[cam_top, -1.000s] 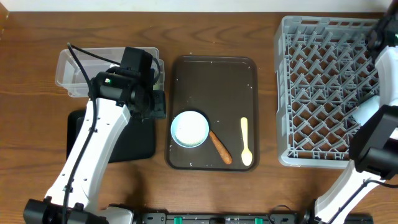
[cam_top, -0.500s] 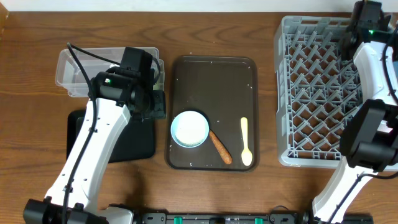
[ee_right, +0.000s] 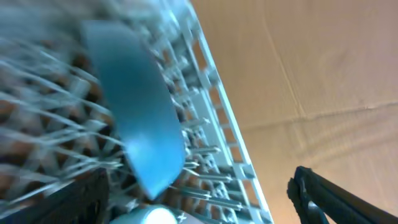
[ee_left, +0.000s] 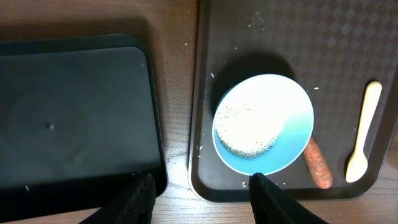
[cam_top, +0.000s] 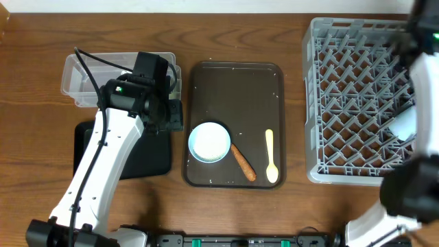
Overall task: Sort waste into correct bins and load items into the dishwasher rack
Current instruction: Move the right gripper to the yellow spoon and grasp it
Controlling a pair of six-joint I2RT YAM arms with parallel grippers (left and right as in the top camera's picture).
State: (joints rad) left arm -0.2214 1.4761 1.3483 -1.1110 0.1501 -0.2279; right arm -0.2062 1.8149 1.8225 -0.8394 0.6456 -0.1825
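Note:
On the brown serving tray [cam_top: 233, 82] a light blue cup [cam_top: 209, 142] holds white rice [ee_left: 249, 127]. Beside it lie an orange-brown carrot stick [cam_top: 243, 163] and a pale yellow spoon [cam_top: 270, 156]. My left gripper [ee_left: 202, 196] hangs open and empty above the gap between the black tray [ee_left: 74, 112] and the serving tray. In the blurred right wrist view my right gripper [ee_right: 199, 199] stands wide open over the grey dishwasher rack [cam_top: 343, 103]. A blue plate [ee_right: 134, 106] stands on edge among the pegs there. No wrapper or tissue shows.
A clear tub [cam_top: 82, 79] sits behind the black tray [cam_top: 151, 154], partly under my left arm. Loose rice grains [ee_left: 258, 20] dot the serving tray. A small pale cup [ee_right: 149, 214] sits in the rack by the plate. My right arm runs along the rack's right side.
My right gripper has gone from shut to wide open, and its arm has swung about at the rack's far right corner. The left arm and the serving tray's contents have not moved.

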